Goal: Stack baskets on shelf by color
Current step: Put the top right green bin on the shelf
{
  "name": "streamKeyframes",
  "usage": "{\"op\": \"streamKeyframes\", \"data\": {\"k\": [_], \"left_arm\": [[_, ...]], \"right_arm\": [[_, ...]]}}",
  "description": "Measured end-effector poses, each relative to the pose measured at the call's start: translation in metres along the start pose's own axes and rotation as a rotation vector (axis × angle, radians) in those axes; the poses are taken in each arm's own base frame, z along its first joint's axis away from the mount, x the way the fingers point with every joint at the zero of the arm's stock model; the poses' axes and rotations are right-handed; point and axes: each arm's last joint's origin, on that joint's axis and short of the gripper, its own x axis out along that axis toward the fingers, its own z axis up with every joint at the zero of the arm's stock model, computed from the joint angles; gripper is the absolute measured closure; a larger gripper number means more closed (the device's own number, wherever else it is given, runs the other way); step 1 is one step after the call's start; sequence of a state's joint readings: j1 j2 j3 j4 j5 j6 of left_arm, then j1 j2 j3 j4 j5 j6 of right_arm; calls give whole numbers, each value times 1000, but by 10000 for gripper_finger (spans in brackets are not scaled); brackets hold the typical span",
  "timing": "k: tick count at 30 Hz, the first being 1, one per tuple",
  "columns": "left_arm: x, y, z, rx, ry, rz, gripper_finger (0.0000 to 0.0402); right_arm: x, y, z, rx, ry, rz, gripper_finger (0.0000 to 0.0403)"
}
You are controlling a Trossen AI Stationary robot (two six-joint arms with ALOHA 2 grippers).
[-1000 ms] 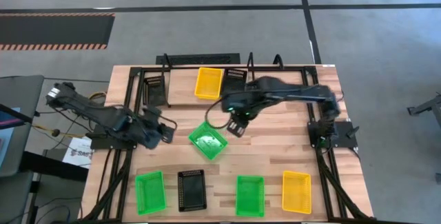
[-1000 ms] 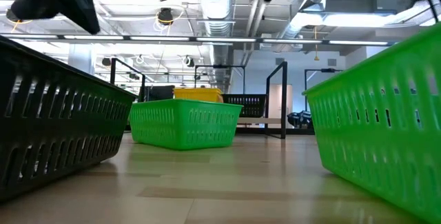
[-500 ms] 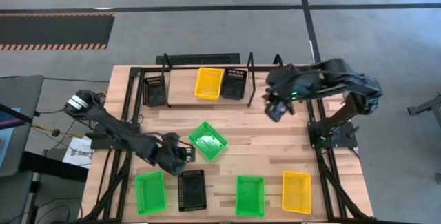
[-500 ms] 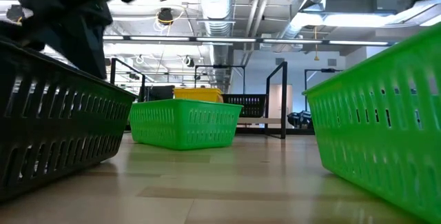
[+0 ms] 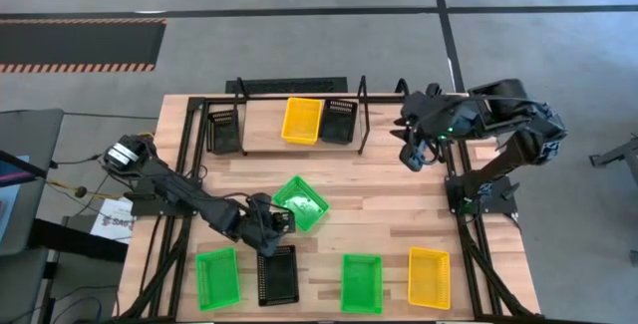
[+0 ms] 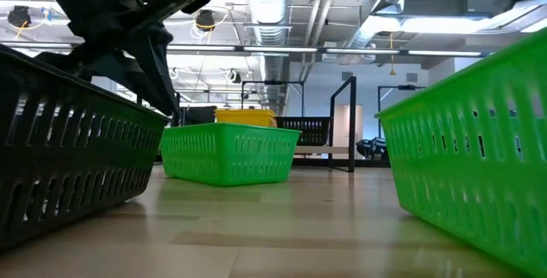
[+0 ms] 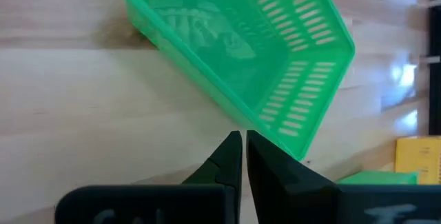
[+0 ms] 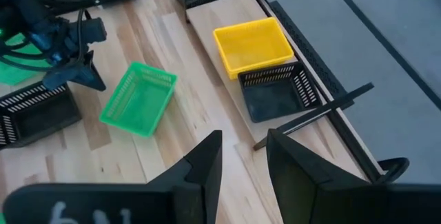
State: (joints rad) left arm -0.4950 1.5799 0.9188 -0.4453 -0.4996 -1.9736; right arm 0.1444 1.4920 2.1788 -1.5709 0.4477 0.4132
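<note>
Baskets on the shelf (image 5: 261,135) are limited to one yellow basket (image 5: 301,120) and one black one, while a loose green basket (image 5: 301,202) is left mid-table, closely approached by the left gripper (image 7: 239,139), fingers pressed together, and the right gripper (image 5: 411,157) is held spread beside the shelf's end.

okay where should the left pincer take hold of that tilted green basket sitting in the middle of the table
Probably the rim of the green basket at its near short end, facing the left pincer, coming from above. It sits upright, open side up, skewed on the table, so one finger could drop inside the thin wall. The fingers are shut now.
</note>
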Motion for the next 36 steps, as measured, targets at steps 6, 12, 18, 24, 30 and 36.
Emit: {"op": "streamKeyframes", "data": {"k": [6, 12, 18, 24, 30, 36], "left_arm": [[-2, -4, -2, 201, 66, -28, 393], [-20, -39, 6, 855, 140, -181, 393], [-25, -60, 20, 1529, 174, -313, 393], [-21, -47, 36, 1956, 283, -194, 393], [-16, -36, 53, 2154, 358, -47, 393], [-13, -37, 62, 2167, 382, -54, 393]], "right_arm": [[1, 0, 0, -25, 1, -1, 271], [1, 0, 0, -27, 2, -3, 271], [1, -1, 1, -18, 2, -4, 271], [2, -3, 2, 3, -1, -11, 271], [3, -2, 7, 48, -44, 7, 270], [2, 2, 16, 91, -128, 48, 271]]}}
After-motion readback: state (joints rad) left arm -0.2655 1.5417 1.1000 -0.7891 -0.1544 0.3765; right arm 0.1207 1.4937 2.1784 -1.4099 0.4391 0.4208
